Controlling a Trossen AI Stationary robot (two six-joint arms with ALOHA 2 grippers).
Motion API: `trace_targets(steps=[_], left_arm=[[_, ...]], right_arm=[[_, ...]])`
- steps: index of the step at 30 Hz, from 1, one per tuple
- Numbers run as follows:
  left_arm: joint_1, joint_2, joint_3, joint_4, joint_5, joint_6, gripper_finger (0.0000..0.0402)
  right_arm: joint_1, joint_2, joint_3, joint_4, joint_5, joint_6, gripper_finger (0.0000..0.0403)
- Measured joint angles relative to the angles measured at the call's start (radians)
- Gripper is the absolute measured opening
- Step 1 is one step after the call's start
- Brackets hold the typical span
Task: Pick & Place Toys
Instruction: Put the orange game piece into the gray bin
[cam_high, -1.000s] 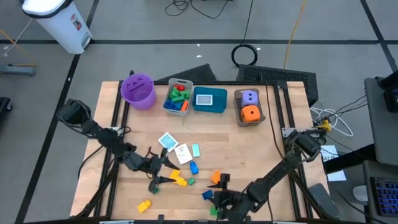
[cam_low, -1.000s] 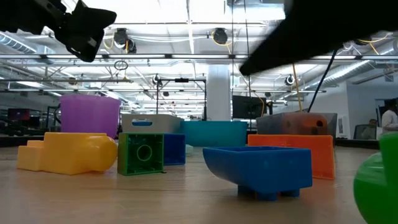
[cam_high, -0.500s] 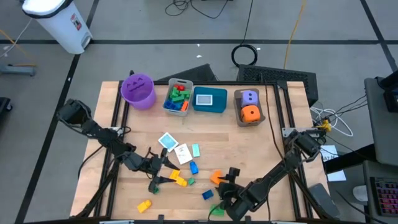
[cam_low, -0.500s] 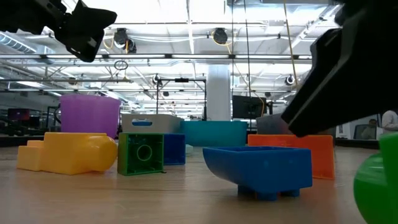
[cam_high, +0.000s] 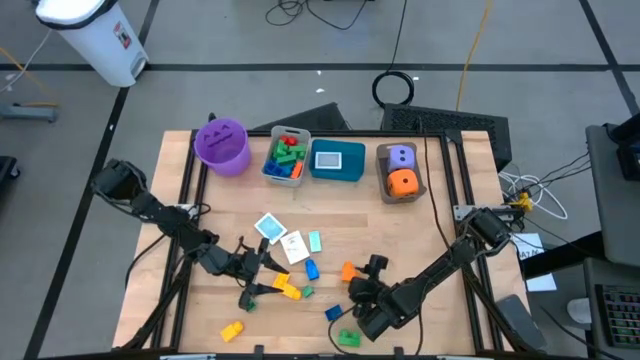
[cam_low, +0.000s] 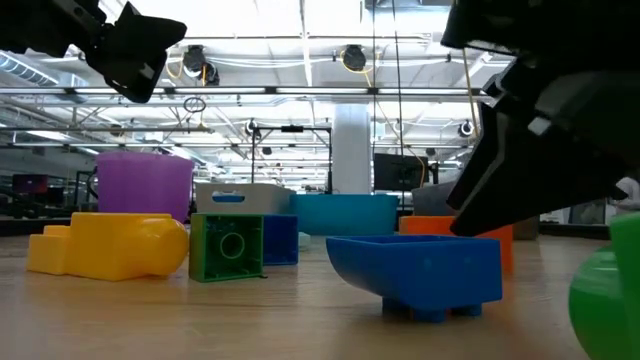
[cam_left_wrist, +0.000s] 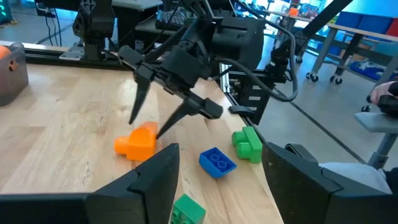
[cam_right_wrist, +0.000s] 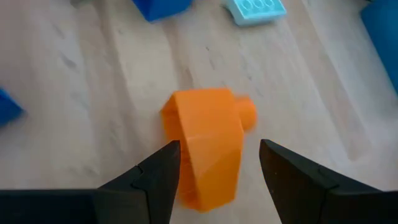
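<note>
From above, the wooden table (cam_high: 420, 230) sits on a grey floor, with bins along its far edge and bricks scattered near the front. Left gripper (cam_high: 262, 272) hovers spread beside a yellow brick (cam_high: 288, 289). Right gripper (cam_high: 362, 272) hangs over an orange brick (cam_high: 348, 271). At table height, a ceiling-lit hall lies behind a blue brick (cam_low: 415, 270). Through the right wrist camera, parted fingers (cam_right_wrist: 155, 180) flank the orange brick, not gripping it.

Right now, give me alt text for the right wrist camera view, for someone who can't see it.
An orange brick lies on the wooden table, straight ahead of the right end effector, whose two dark fingers stand open on either side of it without touching. Beyond it lie a light blue studded brick and a blue brick.
</note>
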Motion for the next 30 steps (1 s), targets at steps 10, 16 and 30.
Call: trace_targets(steps=[10,16,30], left_arm=[[0.000,0.000,0.000,-0.007,0.003,-0.016,0.0237],[0.000,0.000,0.000,-0.022,0.003,-0.025,0.0237],[0.000,0.000,0.000,-0.028,0.003,-0.027,0.0237]], right_arm=[[-0.007,0.000,0.000,-0.053,-0.001,0.003,0.0210],[-0.014,0.000,0.000,-0.026,0.002,0.003,0.0210],[-0.082,0.000,0.000,-0.027,0.000,-0.046,0.0124]])
